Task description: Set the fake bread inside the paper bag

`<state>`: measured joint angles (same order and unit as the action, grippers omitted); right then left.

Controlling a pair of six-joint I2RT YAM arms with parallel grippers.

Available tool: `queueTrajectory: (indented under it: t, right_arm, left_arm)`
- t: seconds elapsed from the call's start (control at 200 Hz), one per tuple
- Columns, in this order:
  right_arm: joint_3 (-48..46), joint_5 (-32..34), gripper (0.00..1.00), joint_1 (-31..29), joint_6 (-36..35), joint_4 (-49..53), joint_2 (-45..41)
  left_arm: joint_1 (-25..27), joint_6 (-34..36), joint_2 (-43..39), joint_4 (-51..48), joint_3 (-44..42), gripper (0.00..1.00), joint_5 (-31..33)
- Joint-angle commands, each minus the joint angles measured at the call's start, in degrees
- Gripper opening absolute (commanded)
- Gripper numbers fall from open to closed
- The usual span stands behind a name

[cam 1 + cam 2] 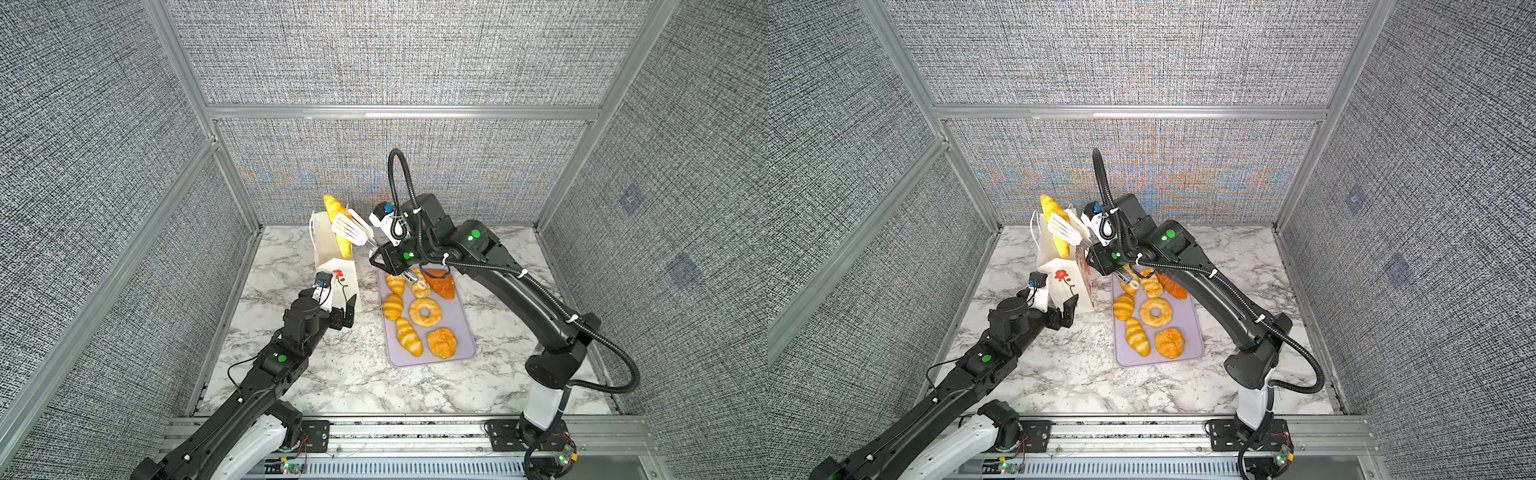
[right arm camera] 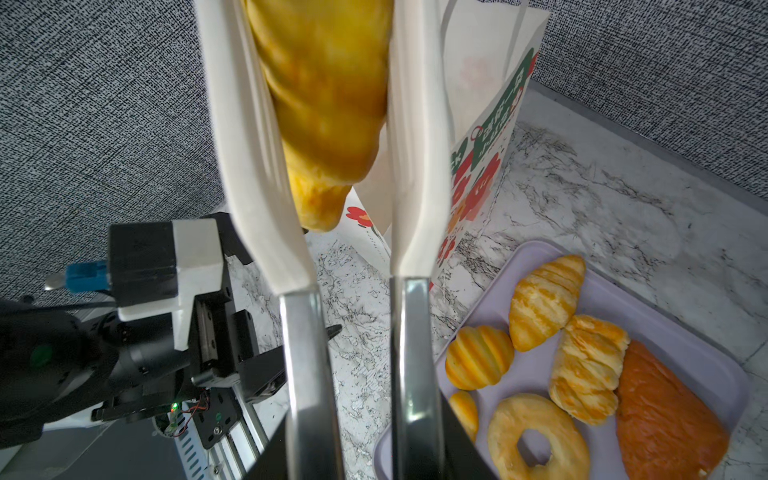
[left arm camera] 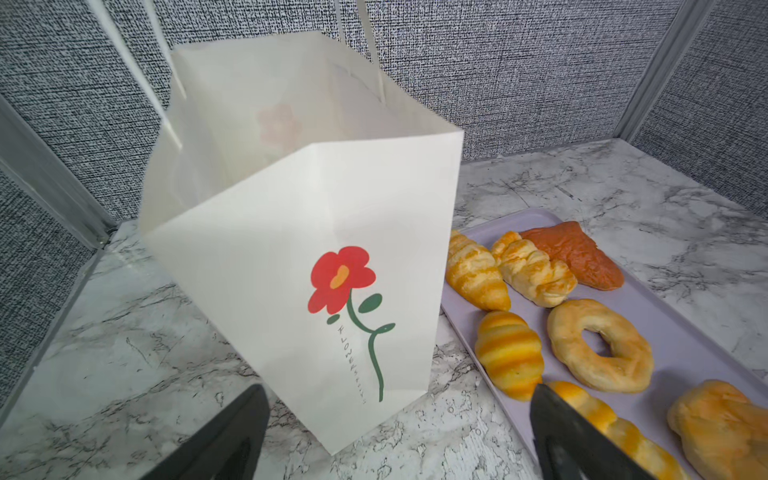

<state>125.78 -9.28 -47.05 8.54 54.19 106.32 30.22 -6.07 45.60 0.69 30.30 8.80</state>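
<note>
The white paper bag (image 1: 337,286) (image 1: 1064,286) (image 3: 291,249) (image 2: 486,83) stands open at the back of the marble table, left of the tray. My right gripper (image 1: 385,258) (image 1: 1100,259) (image 2: 365,449) is shut on the metal handles of white tongs (image 1: 349,230) (image 1: 1065,230) (image 2: 249,166). The tongs clamp a long golden-yellow striped loaf (image 1: 333,208) (image 1: 1049,207) (image 2: 328,104) of the fake bread just above the bag's mouth. My left gripper (image 1: 347,311) (image 1: 1069,309) (image 3: 399,415) is open and empty, just in front of the bag's rose-printed side.
A lavender tray (image 1: 457,316) (image 1: 1190,320) (image 3: 685,345) (image 2: 673,332) right of the bag holds several croissants, a ring doughnut (image 1: 424,312), a round orange bun (image 1: 441,343) and a darker triangular pastry (image 1: 441,283). Grey fabric walls on metal frames close off the table on three sides.
</note>
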Motion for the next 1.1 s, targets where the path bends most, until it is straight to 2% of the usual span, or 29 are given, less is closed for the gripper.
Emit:
queueTrajectory:
  t: [0.0,0.32,0.61,0.805,0.971,1.096]
  right_arm:
    - [0.7,0.74,0.35,0.03,0.76,-3.7,0.13]
    - [2.53,-0.1,0.35,-1.09,2.38,-5.58,2.46]
    - [6.08,1.99,0.37,-1.82,3.13,-5.77,7.0]
    - [6.94,7.03,0.39,-1.82,2.47,-5.08,8.81]
    - [7.11,8.18,0.39,-1.84,2.54,-6.18,10.07]
    - [7.35,9.01,0.45,-1.84,2.59,-5.8,10.88]
  left_arm:
    - [-0.06,-2.43,-1.15,0.52,0.25,0.99,1.7]
    - [-0.07,-7.82,-11.32,-7.4,-1.65,0.99,8.77]
    - [-0.14,-10.18,-10.17,-10.85,-0.21,0.99,14.34]
    - [-0.1,-10.57,-10.65,-11.52,0.18,0.99,14.63]
    - [-0.09,-10.63,-10.67,-12.07,0.76,0.99,13.86]
    - [-0.13,-10.82,-10.15,-12.97,1.72,0.99,14.08]
